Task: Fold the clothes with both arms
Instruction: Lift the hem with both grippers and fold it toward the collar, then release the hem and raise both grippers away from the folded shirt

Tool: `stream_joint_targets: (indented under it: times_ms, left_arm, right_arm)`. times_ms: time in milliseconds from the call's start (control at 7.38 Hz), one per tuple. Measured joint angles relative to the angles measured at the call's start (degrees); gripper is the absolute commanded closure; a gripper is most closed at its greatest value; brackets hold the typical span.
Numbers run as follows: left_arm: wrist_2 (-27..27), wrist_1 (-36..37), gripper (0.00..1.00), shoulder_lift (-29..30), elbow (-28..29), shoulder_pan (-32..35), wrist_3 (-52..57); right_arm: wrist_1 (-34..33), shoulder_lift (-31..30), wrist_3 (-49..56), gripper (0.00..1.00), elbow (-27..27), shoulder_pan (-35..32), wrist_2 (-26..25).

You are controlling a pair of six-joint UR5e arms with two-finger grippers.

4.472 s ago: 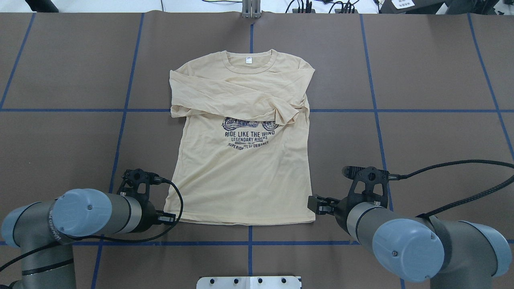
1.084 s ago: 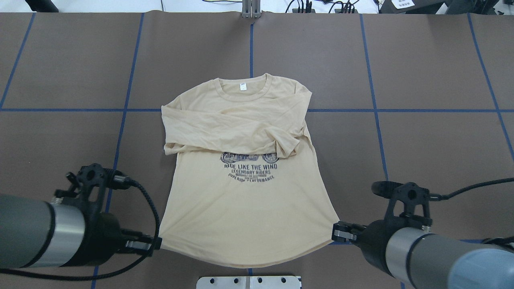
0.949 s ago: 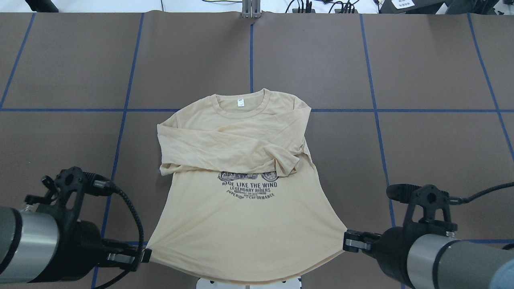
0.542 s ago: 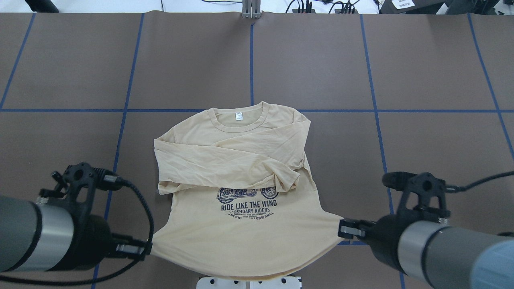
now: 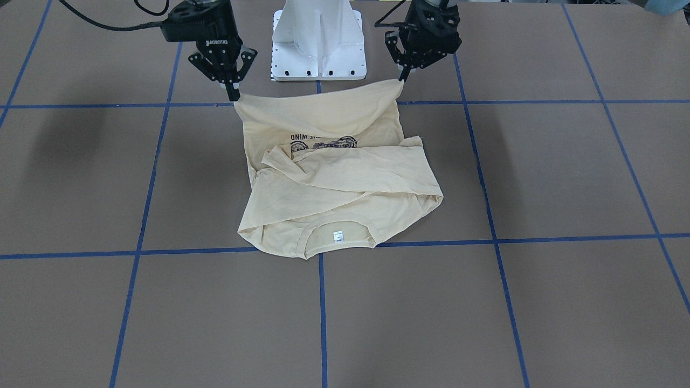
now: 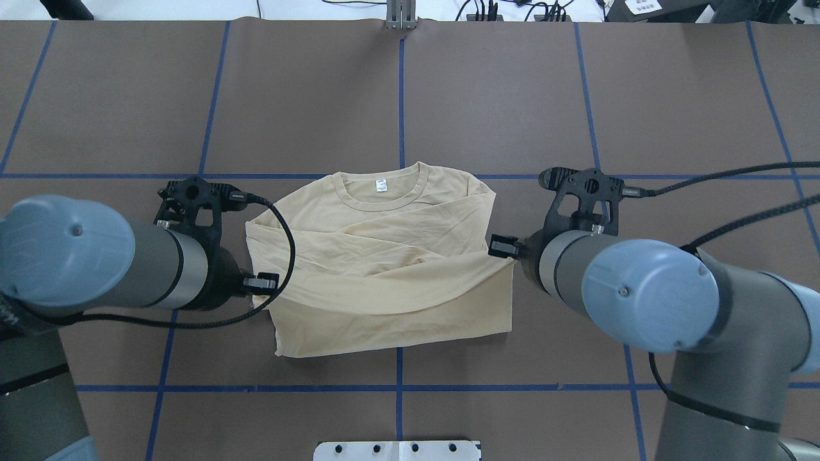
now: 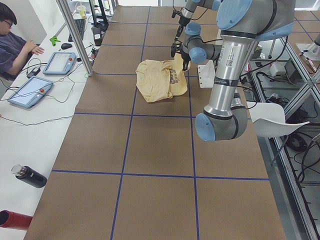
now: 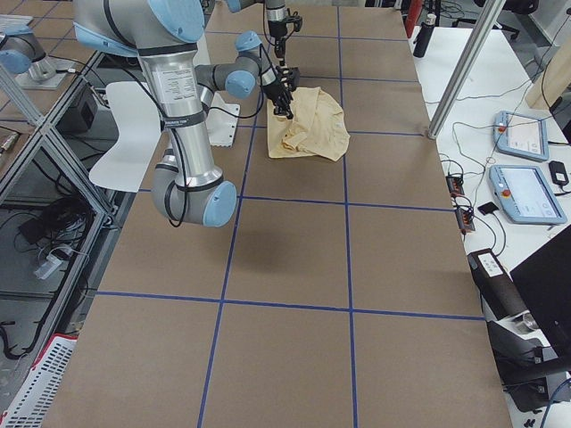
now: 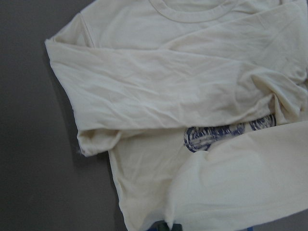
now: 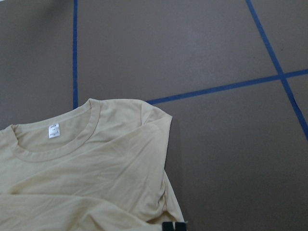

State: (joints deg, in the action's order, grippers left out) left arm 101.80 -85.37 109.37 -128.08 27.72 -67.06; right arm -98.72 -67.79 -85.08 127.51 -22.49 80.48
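Left tool (image 5: 401, 80) and right tool (image 5: 233, 96) pinch T-shirt (image 5: 350, 172) hem near white base (image 5: 318, 43)

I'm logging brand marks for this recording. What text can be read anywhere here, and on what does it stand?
"ROBOTIQ": on the right gripper's black body, front-facing view.
"WIND": upside down in the T-shirt's navy print; fabric covers the rest.
The neck label: too small to read.
The stickers on the left arm and right arm, side views: too small to read.
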Motion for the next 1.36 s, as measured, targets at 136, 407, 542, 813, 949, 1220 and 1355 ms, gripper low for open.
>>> stream_joint_targets:
  times_ms: [136,407,542,813,949,1220,1355]
  left_arm:
    - [-0.6,-0.1,1.0,0.5,2.2,2.2,1.1]
    - [-2.6,-0.4,1.0,2.1,6.6,4.5,2.6]
    - [-3.4,-1.1,1.0,2.8,9.1,4.8,3.1]
    - [-4.4,-5.1,1.0,4.5,15.2,5.1,3.9]
    - [-5.2,-8.3,1.0,5.0,18.6,5.4,4.9]
    - [-6.0,-15.3,1.0,5.5,25.7,6.6,6.5]
    - [-6.1,-18.0,1.0,5.5,28.3,7.2,7.0]
  right_arm:
    - [0.0,2.2,0.7,1.0,-3.3,-2.1,0.0]
    - [0.1,5.0,1.1,1.0,-7.9,-4.3,0.0]
    - [1.1,5.7,1.5,1.0,-10.1,-4.7,0.0]
    - [8.7,7.1,4.0,1.0,-17.5,-5.7,0.1]
    - [11.7,8.4,5.3,1.0,-21.7,-6.5,0.6]
    - [15.2,11.7,6.9,1.0,-29.3,-8.3,2.0]
    - [16.7,12.4,7.4,1.0,-31.7,-9.1,2.8]
